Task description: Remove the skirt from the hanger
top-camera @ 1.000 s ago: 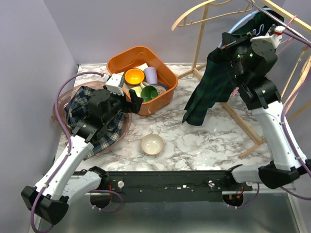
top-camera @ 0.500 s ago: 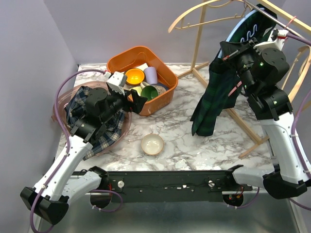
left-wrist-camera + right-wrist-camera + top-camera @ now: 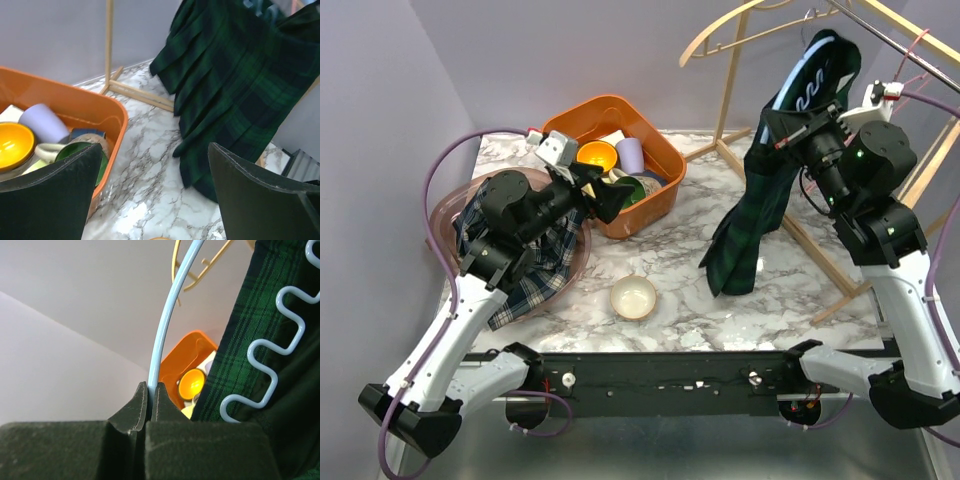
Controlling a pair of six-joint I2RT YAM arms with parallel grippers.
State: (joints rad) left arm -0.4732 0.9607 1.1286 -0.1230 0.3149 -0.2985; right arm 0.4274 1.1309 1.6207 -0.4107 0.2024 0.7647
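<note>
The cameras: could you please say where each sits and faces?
Top external: above, behind both arms, looking down at the marble table.
Left wrist: faces the dark green tartan skirt; open left tool shows.
Right wrist: looks up the pale blue wire hanger; right tool shut on it.
Both wrists share skirt and orange plastic tub.

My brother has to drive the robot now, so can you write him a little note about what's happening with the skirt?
Right gripper: shut on the light blue hanger, holding it up near the wooden rack.
Left gripper: open, holding nothing, beside the orange bin, facing the skirt.
Skirt: dark green plaid, on the hanger, draping down toward the marble table.
Done: hanger gripped.
Left: probably grab the skirt with the left gripper and pull it off.
</note>
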